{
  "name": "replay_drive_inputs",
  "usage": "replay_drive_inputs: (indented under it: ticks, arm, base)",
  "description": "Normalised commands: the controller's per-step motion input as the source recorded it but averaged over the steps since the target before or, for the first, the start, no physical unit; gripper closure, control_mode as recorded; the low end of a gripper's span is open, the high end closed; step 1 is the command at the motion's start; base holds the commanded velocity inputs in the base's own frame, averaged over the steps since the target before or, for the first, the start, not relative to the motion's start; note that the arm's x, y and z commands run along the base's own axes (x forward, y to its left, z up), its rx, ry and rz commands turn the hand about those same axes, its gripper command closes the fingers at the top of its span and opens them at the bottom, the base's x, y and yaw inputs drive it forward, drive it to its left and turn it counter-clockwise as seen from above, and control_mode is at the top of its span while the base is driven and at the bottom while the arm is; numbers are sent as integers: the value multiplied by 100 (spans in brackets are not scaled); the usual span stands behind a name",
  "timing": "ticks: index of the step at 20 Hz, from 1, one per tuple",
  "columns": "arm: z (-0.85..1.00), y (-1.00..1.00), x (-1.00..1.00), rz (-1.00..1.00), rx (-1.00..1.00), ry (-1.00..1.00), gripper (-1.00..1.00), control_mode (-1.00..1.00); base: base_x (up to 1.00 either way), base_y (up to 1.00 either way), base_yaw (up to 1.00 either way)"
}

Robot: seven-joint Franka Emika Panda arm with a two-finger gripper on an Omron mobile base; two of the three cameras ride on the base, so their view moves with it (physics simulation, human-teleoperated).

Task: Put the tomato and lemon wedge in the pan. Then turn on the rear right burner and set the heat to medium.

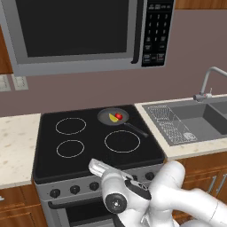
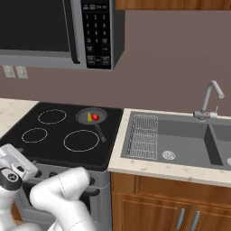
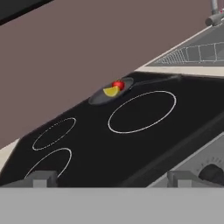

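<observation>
Claw [image 3: 111,178] wide open, empty, low at stove front. Tomato [image 1: 119,116] + lemon [image 1: 113,118] in pan [image 1: 113,116]. Risk: wrong knob [image 1: 94,186] picked, or heat overshoots medium.

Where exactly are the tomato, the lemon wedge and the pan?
tomato [image 1: 119,116]: left base view, on its red top.
lemon wedge [image 1: 113,118]: left base view, on its yellow face.
pan [image 1: 106,115]: left base view, on bare grey floor inside the bowl.

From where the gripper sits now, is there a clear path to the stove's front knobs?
Probably yes. The open gripper hovers low at the stove's front edge, a knob close beside it with nothing between. Tomato and lemon wedge already sit in the pan.
</observation>
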Motion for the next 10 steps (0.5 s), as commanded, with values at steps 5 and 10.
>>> replay_drive_inputs:
  ticks: [5,10]
  arm:
    - [0,12,-25,0,-21,0,-100,-100]
    - [0,6,-23,0,-30,3,-100,-100]
  base:
    - [0,0,0]
    - [0,0,0]
